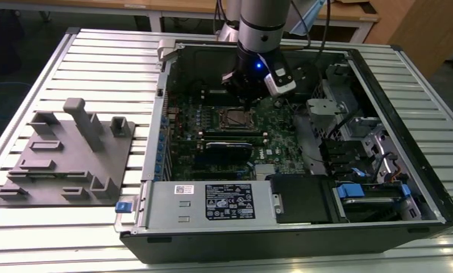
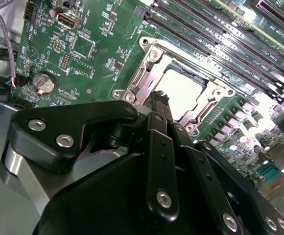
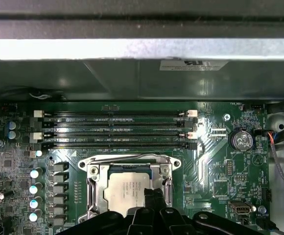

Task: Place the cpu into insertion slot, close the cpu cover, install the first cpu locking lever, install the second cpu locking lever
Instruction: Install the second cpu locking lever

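Cpu (image 3: 126,188): flat square chip, dull silver-grey top, seated in the insertion slot (image 3: 94,172) on the green motherboard (image 3: 220,169). Lies directly under the tool's fingertips in both wrist views; also at (image 2: 181,90).

Cpu cover (image 3: 127,160): thin silver metal frame with open window, lying down over the chip so that the chip top shows through the window. Seen again at (image 2: 149,54). In the exterior view the socket appears as a small dark square (image 1: 234,118) just below the tool.

Tool (image 3: 153,198): black linkage fingers drawn together to a narrow point, nothing between them, tip resting at or just above the edge of the chip and cover; contact cannot be told. Same tool at (image 2: 159,100) and, hanging from the arm, at (image 1: 245,91).

Memory slots (image 3: 115,129): four long black rows just beyond the socket from the tool.

Coin battery (image 3: 242,140): round, silver, on the board off to one side of the tool.

Computer case (image 1: 431,187): open tower lying flat, surrounding the tool.

Grey fixture plate (image 1: 67,165): with upright pegs, well apart from the tool, at the exterior view's left, on the slatted desk (image 1: 97,51).
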Controlling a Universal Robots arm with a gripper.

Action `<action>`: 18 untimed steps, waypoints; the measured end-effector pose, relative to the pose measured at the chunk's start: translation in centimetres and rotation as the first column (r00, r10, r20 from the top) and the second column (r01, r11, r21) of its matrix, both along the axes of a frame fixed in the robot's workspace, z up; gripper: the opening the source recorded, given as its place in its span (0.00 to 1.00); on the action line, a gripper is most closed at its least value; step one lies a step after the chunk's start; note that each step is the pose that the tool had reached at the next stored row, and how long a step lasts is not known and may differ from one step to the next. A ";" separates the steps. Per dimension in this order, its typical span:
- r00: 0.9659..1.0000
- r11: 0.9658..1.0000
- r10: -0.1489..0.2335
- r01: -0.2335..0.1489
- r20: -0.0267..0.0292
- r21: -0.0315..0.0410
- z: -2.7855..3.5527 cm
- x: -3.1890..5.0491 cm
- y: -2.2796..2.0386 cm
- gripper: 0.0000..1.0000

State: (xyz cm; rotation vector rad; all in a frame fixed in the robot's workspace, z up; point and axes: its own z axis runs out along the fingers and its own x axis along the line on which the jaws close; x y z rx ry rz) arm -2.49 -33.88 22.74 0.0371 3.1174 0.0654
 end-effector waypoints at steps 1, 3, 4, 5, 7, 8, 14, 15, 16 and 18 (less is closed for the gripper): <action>1.000 1.000 0.000 0.000 0.000 0.000 0.00 0.00 -0.01 0.11; 1.000 1.000 0.000 0.000 0.000 0.000 0.00 0.00 -0.03 0.11; 1.000 1.000 0.000 0.000 0.000 0.000 0.00 0.00 -0.05 0.11; 1.000 1.000 0.000 0.000 0.000 0.000 0.00 0.00 -0.08 0.11; 1.000 1.000 0.000 0.000 0.000 0.000 0.00 0.00 -0.17 0.11; 1.000 1.000 0.000 0.000 0.000 0.000 0.00 0.00 -0.24 0.11; 1.000 1.000 0.000 0.000 0.000 0.000 0.00 0.00 -0.52 0.11; 1.000 1.000 0.000 0.000 0.000 0.000 -0.01 0.00 -0.54 0.11; 1.000 1.000 0.000 0.000 0.000 0.000 0.00 0.00 -0.55 0.11; 1.000 1.000 0.000 0.000 0.000 0.000 0.00 0.00 -0.56 0.11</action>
